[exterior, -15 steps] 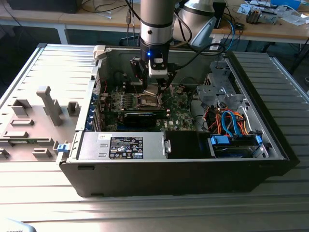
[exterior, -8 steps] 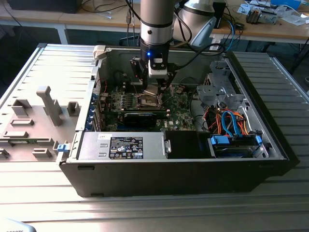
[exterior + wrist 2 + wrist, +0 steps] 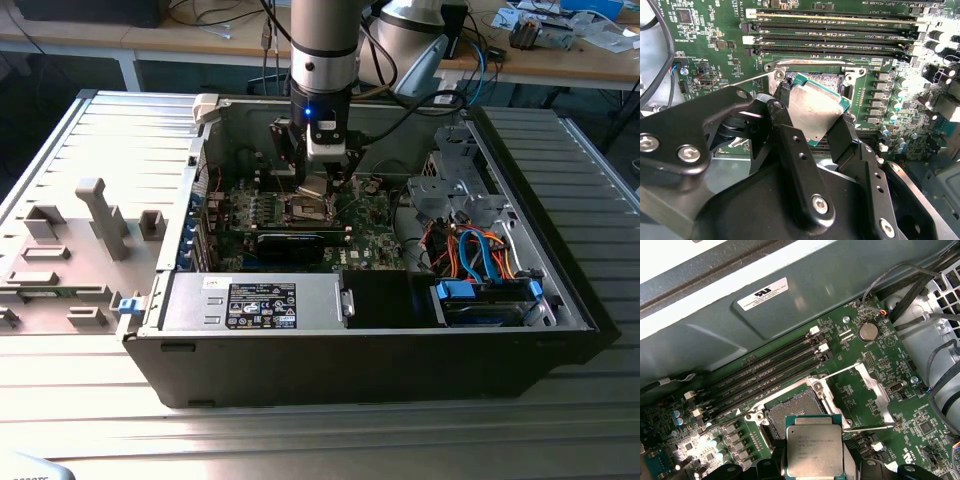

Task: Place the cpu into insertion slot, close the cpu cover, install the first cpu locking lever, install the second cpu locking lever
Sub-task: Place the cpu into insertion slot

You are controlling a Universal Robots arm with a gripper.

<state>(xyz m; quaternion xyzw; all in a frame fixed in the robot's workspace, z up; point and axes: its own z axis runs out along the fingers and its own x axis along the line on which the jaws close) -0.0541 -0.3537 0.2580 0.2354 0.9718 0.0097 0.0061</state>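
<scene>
End effector (image 3: 812, 119) — cpu (image 3: 815, 445) above insertion slot (image 3: 794, 411)

I work over a grey tabletop (image 3: 560, 420) of ribbed metal, its ridges running across the exterior view. At the exterior view's left a flat grey plate (image 3: 120, 275) lies on it, with upright grey blocks (image 3: 100, 215) standing from it. Past the far edge runs a wooden tabletop (image 3: 90, 40) on a white leg (image 3: 128, 70). Dark cables (image 3: 215, 12) lie across it, with small blue and white clutter (image 3: 560, 25) toward the exterior view's right. Beneath it the floor (image 3: 40, 110) is dark. The light around me is even and cool.
</scene>
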